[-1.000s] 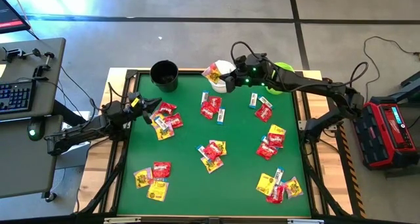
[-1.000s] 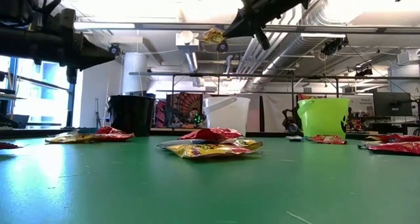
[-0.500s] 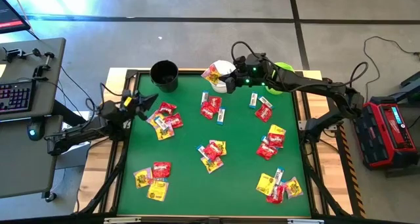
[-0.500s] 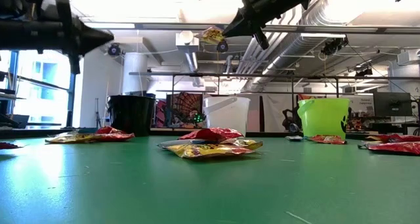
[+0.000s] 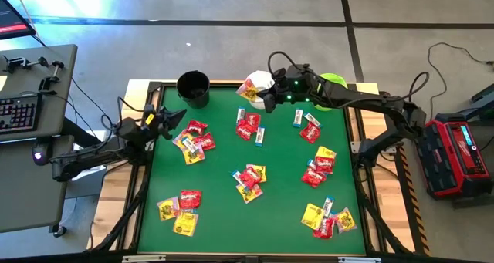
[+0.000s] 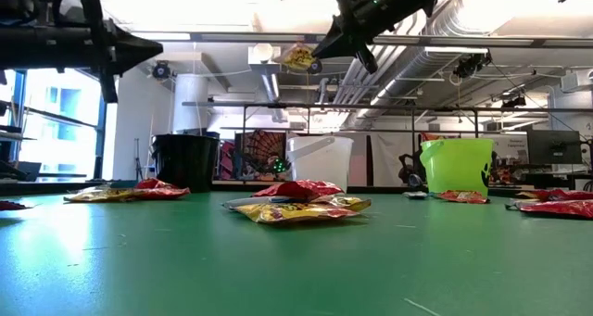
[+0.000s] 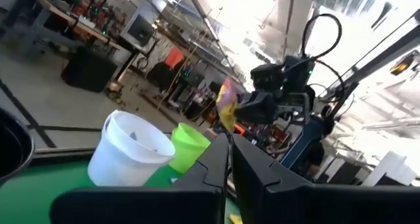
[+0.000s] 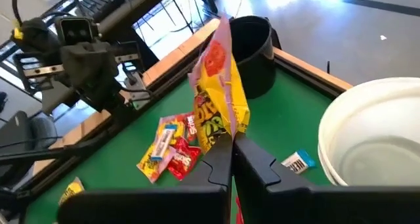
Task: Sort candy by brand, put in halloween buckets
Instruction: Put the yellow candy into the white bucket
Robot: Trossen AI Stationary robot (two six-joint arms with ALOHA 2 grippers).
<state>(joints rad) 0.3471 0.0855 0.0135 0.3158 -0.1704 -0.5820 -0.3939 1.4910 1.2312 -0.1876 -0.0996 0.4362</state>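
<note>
Right gripper (image 5: 262,96) pinches a yellow packet (image 5: 249,86), lettering unreadable, at the white bucket's (image 5: 264,81) nine o'clock; left gripper (image 5: 171,117) closed, empty

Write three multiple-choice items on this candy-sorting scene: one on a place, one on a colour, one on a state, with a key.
1. Where is the right gripper?
A. by the white bucket
B. over the black bucket
C. at the table's near edge

2. What colour is the bucket under the right arm?
A. orange
B. lime green
C. blue

3. The right gripper's jaws are
A. wide open
B. shut on a yellow candy packet
C. shut on a cable

Key: 1 A, the high view shows it beside that rim. 2 B, green shows there. 3 B, the right wrist view shows the packet pinched.
</note>
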